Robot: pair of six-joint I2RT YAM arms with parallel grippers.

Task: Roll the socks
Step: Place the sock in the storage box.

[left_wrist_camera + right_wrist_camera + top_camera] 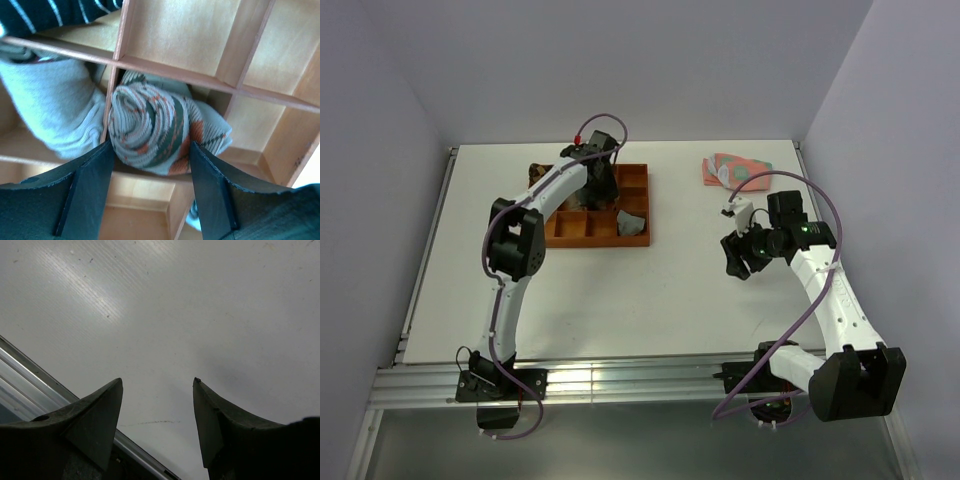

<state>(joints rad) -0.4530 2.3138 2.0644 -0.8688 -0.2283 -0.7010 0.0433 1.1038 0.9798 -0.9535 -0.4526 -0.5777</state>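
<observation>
The light grey sock with orange and dark-green diamonds is rolled into a bundle and sits in a compartment of the orange wooden tray. My left gripper is open, its two dark fingers flanking the near edge of the roll and close against its sides. A plain grey sock lies bunched in the compartment to the left of the roll. From above, the left gripper reaches down into the tray and hides the roll. My right gripper is open over bare white table, holding nothing.
A grey bundle sits at the tray's near right corner. A dark striped sock fills another compartment. Pink-and-green patterned socks lie at the back right. The right gripper hovers right of the tray, near the table's metal rail.
</observation>
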